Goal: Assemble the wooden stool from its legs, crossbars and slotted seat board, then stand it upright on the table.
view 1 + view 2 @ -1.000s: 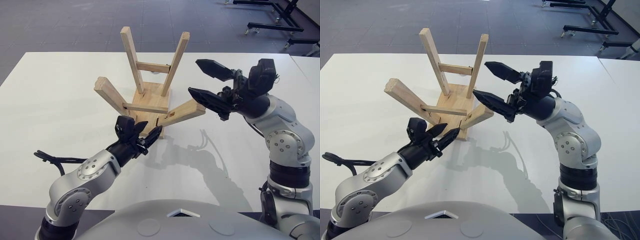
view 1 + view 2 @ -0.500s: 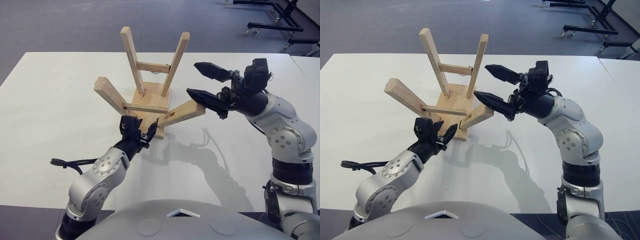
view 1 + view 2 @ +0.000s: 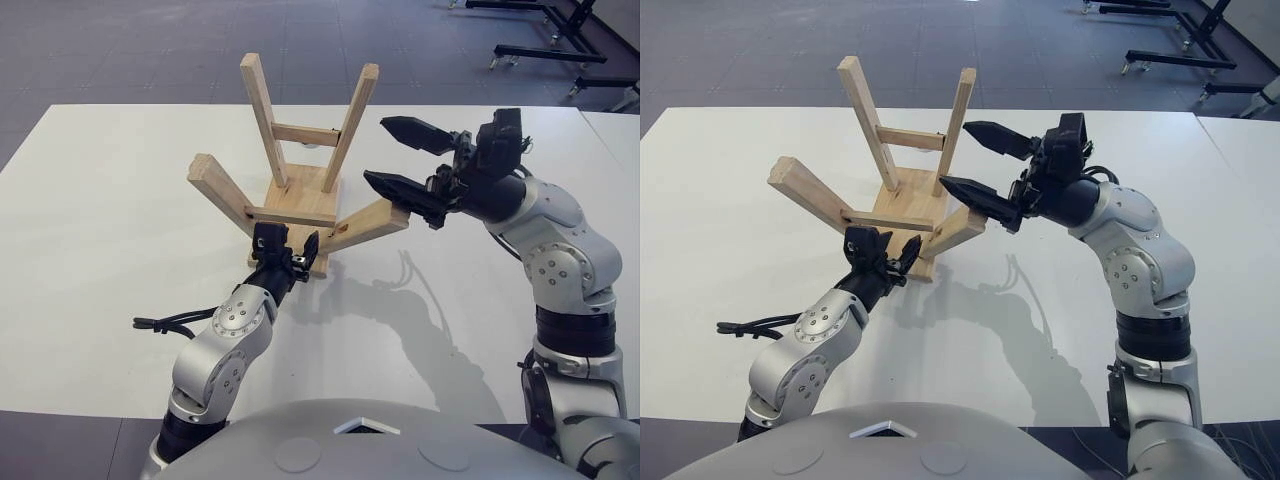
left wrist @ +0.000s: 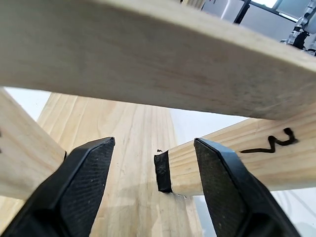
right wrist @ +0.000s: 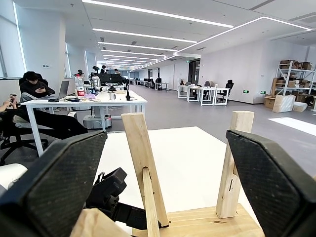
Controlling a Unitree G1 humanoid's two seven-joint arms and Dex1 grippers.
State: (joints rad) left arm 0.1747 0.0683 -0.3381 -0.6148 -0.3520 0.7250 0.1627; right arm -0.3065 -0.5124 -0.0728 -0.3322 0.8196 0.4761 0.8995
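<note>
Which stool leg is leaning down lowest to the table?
The near leg pointing toward the robot's right, by the open right gripper. The near-left leg slants higher, and the two far legs stand nearly upright.

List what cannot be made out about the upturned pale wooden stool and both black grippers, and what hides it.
- Eye views: the down-facing side of the pale wooden stool's seat board, pressed to the white table.
- Eye views: whether the left gripper touches the board; its own body covers the contact.
- Left wrist view: the stool beyond a close crossbar.
- Right wrist view: the stool's sides, behind the right gripper's broad fingers.
</note>
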